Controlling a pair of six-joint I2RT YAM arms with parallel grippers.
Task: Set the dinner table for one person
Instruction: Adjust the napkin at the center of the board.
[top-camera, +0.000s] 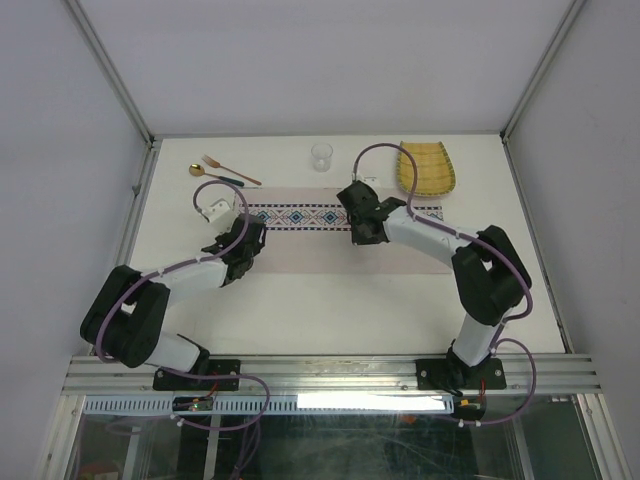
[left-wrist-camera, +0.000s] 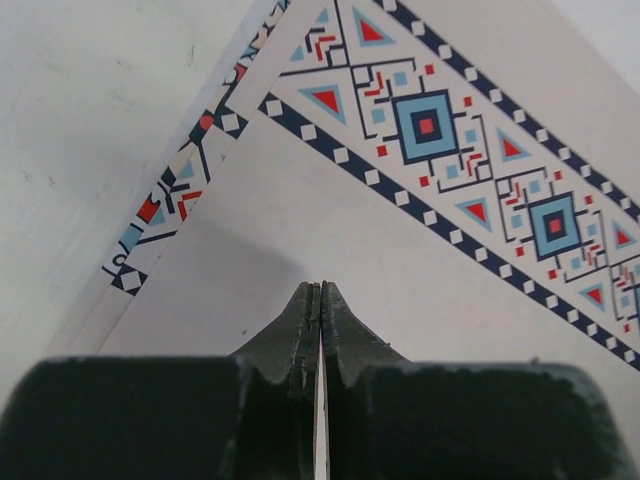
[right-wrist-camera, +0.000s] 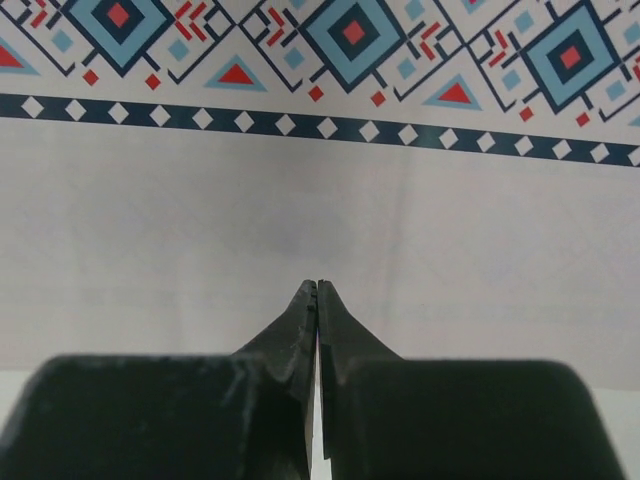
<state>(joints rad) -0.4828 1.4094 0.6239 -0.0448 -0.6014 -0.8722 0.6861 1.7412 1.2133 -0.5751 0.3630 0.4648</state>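
Note:
The white dinner table (top-camera: 330, 300) carries a pale placemat (top-camera: 310, 250) with a blue-red patterned band (top-camera: 300, 216) across its middle. My left gripper (top-camera: 243, 262) hovers over the mat's left end, shut and empty. In the left wrist view the shut gripper (left-wrist-camera: 320, 285) is over plain cloth (left-wrist-camera: 250, 260), near the mat's corner, with the band (left-wrist-camera: 430, 125) ahead. My right gripper (top-camera: 363, 235) is over the mat's right half, shut and empty. In the right wrist view the shut gripper (right-wrist-camera: 317, 283) is above plain cloth (right-wrist-camera: 320, 200), with the band (right-wrist-camera: 350, 40) beyond.
A gold fork (top-camera: 232, 169) and a spoon (top-camera: 216, 176) lie at the far left. A clear cup (top-camera: 321, 157) stands at the far middle. A yellow ribbed dish (top-camera: 427, 168) is at the far right.

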